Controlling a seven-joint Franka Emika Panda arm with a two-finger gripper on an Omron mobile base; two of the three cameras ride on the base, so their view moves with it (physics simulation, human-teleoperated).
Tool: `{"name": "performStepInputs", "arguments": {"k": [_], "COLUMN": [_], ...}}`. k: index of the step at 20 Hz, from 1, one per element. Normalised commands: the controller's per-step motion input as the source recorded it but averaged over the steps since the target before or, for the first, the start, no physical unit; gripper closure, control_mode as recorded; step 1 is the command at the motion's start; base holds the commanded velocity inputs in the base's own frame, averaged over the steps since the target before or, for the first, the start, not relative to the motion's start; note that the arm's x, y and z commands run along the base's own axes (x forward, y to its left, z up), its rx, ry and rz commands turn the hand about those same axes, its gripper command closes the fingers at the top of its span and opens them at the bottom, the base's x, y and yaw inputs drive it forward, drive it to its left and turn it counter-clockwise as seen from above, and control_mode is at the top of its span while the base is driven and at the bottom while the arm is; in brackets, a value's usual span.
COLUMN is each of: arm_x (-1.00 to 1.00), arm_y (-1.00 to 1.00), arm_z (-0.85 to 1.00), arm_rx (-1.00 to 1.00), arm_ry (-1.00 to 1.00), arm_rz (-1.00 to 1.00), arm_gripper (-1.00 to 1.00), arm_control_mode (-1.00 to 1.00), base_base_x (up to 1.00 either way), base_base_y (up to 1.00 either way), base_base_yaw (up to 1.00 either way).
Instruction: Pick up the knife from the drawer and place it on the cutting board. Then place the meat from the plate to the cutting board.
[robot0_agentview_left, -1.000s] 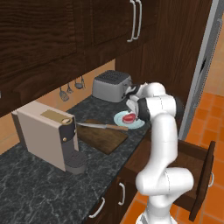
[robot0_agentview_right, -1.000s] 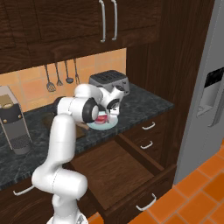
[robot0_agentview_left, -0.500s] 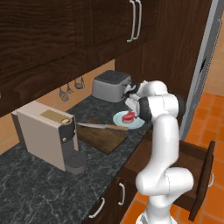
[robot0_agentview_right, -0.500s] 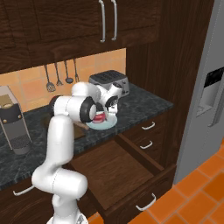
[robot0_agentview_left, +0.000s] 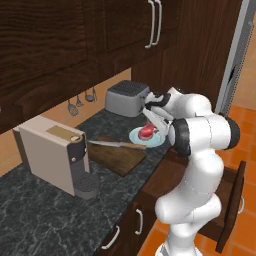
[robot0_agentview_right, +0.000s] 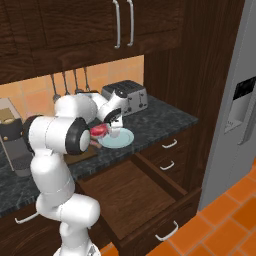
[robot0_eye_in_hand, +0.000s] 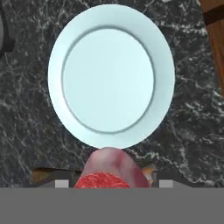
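Jaws (robot0_agentview_left: 151, 126) pinching the meat (robot0_agentview_left: 146, 131) at mid-frame in the left base view, lifted just above the plate (robot0_agentview_left: 159, 141). In the hand view, plate (robot0_eye_in_hand: 111, 74) bare across the upper middle, resting on the dark marbled table (robot0_eye_in_hand: 192, 131); meat (robot0_eye_in_hand: 112, 170) at bottom center between the 2 fingertips, pale fat rim toward the plate. In the right base view, meat (robot0_agentview_right: 99, 130) left of center, held over the left edge of the plate (robot0_agentview_right: 118, 139). Knife (robot0_agentview_left: 117, 145) lying on the cutting board (robot0_agentview_left: 114, 158), left of the plate, blade pointing toward the beige coffee machine (robot0_agentview_left: 55, 155) at middle left. Grey toaster (robot0_agentview_left: 127, 97) behind the plate against the wall. Drawer (robot0_agentview_right: 135, 195) pulled open at lower center of the right base view, wooden floor bare.
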Motion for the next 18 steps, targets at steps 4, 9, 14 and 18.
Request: {"name": "performStepInputs", "arguments": {"k": [4,9,14,18], "arm_x": [-0.95,-0.25,0.16,0.19], "arm_y": [1.00,0.89,0.37,0.17], "arm_z": [0.22,-0.23,-0.12,-0.11], "arm_rx": [-0.01,-0.03,0.00,0.00], "arm_ry": [-0.05,0.08,0.07,0.04], "arm_rz": [0.00,0.00,0.00,0.00], "arm_gripper": [1.00,1.00,-1.00,-1.00], "arm_control_mode": [-1.00,-1.00,-1.00,-1.00], "base_base_x": [0.00,0.00,0.00,0.00], "base_base_y": [0.00,0.00,0.00,0.00], "base_base_yaw": [0.00,0.00,0.00,0.00]}}
